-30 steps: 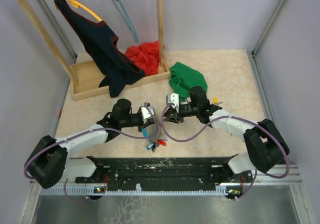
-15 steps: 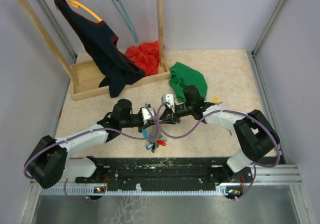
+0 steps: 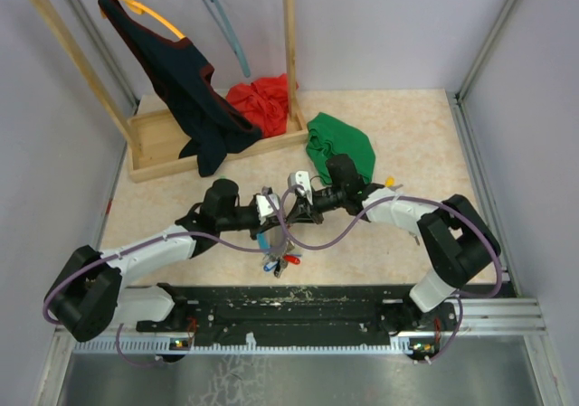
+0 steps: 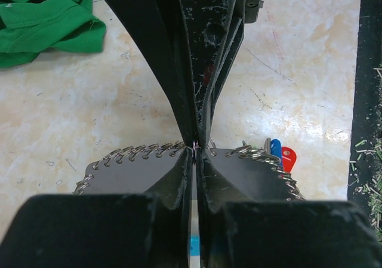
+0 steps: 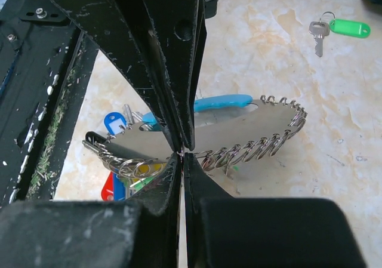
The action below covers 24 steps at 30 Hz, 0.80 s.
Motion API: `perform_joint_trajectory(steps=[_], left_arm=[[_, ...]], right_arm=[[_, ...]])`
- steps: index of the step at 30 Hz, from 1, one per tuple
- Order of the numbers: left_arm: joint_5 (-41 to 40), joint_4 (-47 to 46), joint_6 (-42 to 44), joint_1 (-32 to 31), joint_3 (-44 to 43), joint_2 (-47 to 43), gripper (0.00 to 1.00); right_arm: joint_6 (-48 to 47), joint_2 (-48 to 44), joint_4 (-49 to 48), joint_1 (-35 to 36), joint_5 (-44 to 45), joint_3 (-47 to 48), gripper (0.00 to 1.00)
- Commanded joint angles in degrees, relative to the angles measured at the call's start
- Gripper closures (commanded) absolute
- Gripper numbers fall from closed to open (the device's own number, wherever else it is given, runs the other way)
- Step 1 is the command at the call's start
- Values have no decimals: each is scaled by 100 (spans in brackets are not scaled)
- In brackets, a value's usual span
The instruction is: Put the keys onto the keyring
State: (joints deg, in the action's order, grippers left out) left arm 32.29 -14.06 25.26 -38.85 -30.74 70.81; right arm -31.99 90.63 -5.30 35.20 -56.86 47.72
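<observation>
The keyring (image 5: 250, 142), a flat grey plate with small metal rings along its edge and a light-blue segment (image 5: 224, 103), hangs between both grippers over the table. My left gripper (image 4: 196, 146) is shut on one of its small rings. My right gripper (image 5: 182, 154) is shut on the same small ring, tip to tip with the left gripper (image 3: 274, 209). A cluster of coloured-tagged keys (image 3: 281, 261) dangles from the keyring. One loose key with a green tag (image 5: 339, 28) lies on the table beyond. A yellow tag (image 3: 390, 181) peeks out beside the right arm.
A wooden clothes rack (image 3: 163, 144) with a dark garment (image 3: 185, 80) and hangers stands at the back left. A red cloth (image 3: 262, 99) and a green cloth (image 3: 339, 144) lie behind the grippers. The black base rail (image 3: 298, 302) runs along the near edge.
My right gripper has moved left to meet the left gripper and has closed on one of the keyring's small rings. The left arm and the keyring have stayed in place.
</observation>
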Motion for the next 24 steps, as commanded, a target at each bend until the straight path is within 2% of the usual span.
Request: perform_joint_trajectory(steps=[1, 5, 8, 15, 24], left_arm=[[-27, -343, -148, -20, 0, -209, 88], [-144, -731, -367, 70, 334, -334, 74], [-91, -1125, -611, 180, 627, -437, 69], [259, -1745, -1051, 530, 1022, -535, 68], [808, -2021, -1161, 638, 992, -284, 70]], right_arm=[[13, -83, -285, 66, -137, 158, 100], [379, -247, -943, 49, -103, -105, 100], [592, -274, -1243, 40, -167, -215, 100], [1270, -326, -2357, 22, -189, -609, 100], [1495, -288, -2754, 22, -200, -707, 100]])
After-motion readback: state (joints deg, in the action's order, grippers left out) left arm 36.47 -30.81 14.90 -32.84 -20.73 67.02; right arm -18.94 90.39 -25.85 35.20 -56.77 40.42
